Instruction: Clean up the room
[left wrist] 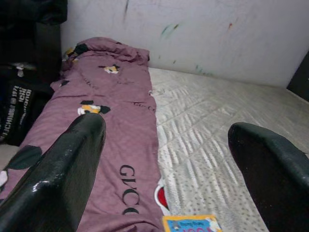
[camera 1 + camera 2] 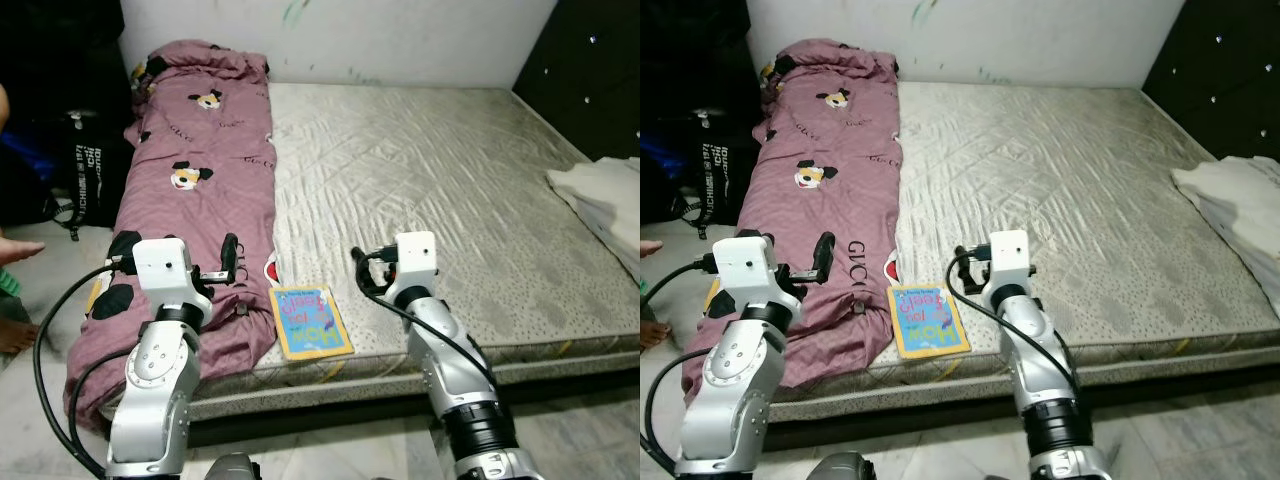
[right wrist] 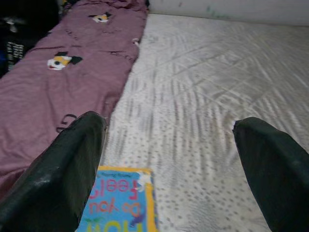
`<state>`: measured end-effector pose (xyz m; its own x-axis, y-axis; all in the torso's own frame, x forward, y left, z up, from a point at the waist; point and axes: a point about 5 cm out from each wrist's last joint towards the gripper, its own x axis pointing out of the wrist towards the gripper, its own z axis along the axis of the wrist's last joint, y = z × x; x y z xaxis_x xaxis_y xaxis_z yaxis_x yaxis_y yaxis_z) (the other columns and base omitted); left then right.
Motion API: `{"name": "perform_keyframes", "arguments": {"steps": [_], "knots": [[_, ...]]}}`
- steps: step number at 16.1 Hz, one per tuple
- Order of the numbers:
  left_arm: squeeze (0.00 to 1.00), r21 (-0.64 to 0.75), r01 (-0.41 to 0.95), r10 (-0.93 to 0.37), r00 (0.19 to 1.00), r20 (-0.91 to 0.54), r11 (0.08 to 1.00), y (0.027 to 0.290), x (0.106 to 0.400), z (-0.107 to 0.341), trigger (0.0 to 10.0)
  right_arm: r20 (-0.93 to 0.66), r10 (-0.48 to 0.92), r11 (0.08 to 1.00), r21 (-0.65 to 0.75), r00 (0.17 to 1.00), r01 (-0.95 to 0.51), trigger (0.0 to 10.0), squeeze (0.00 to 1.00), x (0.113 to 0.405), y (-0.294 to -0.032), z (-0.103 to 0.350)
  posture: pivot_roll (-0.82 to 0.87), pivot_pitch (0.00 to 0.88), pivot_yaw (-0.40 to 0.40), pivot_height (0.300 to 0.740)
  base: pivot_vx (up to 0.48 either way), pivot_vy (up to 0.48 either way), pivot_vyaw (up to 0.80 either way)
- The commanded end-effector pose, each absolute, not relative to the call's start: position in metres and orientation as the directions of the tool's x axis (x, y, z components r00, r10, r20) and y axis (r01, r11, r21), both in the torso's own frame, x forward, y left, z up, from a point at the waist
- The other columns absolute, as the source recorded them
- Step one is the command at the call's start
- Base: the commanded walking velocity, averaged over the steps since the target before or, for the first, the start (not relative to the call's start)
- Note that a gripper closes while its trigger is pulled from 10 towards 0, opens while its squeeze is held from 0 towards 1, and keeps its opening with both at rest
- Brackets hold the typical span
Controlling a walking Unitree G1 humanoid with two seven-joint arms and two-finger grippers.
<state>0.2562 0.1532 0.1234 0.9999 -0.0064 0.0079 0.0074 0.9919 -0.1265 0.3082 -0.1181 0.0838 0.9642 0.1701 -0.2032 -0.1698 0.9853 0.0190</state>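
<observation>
Left pincer (image 1: 164,159) wide open, empty, over blanket (image 2: 205,190) lower left. Right pincer (image 3: 169,159) wide open, empty, I see book (image 2: 310,321) left of it, bed (image 2: 450,200) front edge, bottom centre.

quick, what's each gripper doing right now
Left gripper: open, holding nothing, over the purple blanket.
Right gripper: open, holding nothing, above the bare mattress.
</observation>
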Motion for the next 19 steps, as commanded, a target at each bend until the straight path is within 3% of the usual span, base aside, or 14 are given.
{"name": "perform_keyframes", "arguments": {"steps": [1, 5, 7, 9, 12, 13, 14, 16, 18, 19], "knots": [[0.0, -0.13, 0.012, -0.009, 1.0, 0.022, 0.991, 0.151, 0.255, 0.126, 10.0, -0.196, 0.156, 0.988, 0.019, 0.968, -0.155, 10.0, 0.0, 0.309, -0.124, 0.087, 0.12, 0.0, -0.065, 0.74, 0.0, 0.0, -0.8], [0.0, -0.119, 0.029, -0.027, 1.0, 0.015, 0.992, 0.149, 0.255, 0.125, 10.0, -0.203, 0.157, 0.987, 0.017, 0.966, -0.157, 10.0, 0.0, 0.309, -0.124, 0.085, 0.12, 0.0, -0.066, 0.74, 0.0, 0.0, -0.8], [0.0, -0.117, 0.015, -0.013, 1.0, 0.017, 0.993, 0.15, 0.254, 0.125, 10.0, -0.196, 0.154, 0.988, 0.017, 0.968, -0.153, 10.0, 0.0, 0.309, -0.124, 0.086, 0.12, 0.0, -0.065, 0.74, 0.0, 0.0, 0.0], [0.0, -0.017, -0.167, 0.168, 0.983, 0.07, 0.986, 0.174, 0.248, 0.132, 10.0, -0.098, 0.083, 0.996, 0.027, 0.992, -0.081, 10.0, 0.0, 0.308, -0.136, 0.1, 0.12, 0.0, -0.065, 0.74, 0.0, 0.0, 0.0], [0.0, 0.133, -0.319, 0.303, 0.944, 0.126, 0.938, 0.192, 0.235, 0.143, 10.0, -0.039, 0.042, 0.998, 0.053, 0.998, -0.04, 10.0, 0.0, 0.302, -0.146, 0.113, 0.12, 0.0, -0.064, 0.74, 0.0, 0.0, 0.0], [0.0, 0.111, -0.196, 0.176, 0.97, 0.166, 0.974, 0.192, 0.229, 0.148, 10.0, 0.009, 0.048, 0.997, 0.061, 0.999, -0.048, 10.0, 0.0, 0.297, -0.145, 0.121, 0.12, 0.0, -0.058, 0.74, 0.0, 0.0, 0.0], [0.0, 0.127, -0.152, 0.127, 0.973, 0.19, 0.98, 0.193, 0.224, 0.149, 10.0, 0.035, 0.051, 0.996, 0.066, 0.998, -0.053, 10.0, 0.0, 0.294, -0.142, 0.125, 0.12, 0.0, -0.054, 0.74, 0.0, 0.0, 0.0], [0.0, 0.16, -0.247, 0.229, 0.966, 0.122, 0.956, 0.2, 0.219, 0.135, 10.0, 0.045, 0.076, 0.984, 0.161, 0.996, -0.082, 10.0, 0.0, 0.29, -0.131, 0.121, 0.12, 0.0, -0.052, 0.74, 0.0, 0.0, 0.0], [0.0, 0.155, -0.273, 0.257, 0.96, 0.116, 0.949, 0.203, 0.22, 0.136, 10.0, 0.085, 0.067, 0.997, 0.036, 0.994, -0.07, 10.0, 0.0, 0.288, -0.128, 0.123, 0.12, 0.0, -0.053, 0.74, 0.0, 0.0, 0.0], [0.0, 0.161, -0.266, 0.25, 0.962, 0.113, 0.951, 0.202, 0.22, 0.135, 10.0, 0.056, 0.06, 0.995, 0.076, 0.997, -0.065, 10.0, 0.0, 0.287, -0.129, 0.12, 0.12, 0.0, -0.055, 0.74, 0.0, 0.0, 0.0]]}}
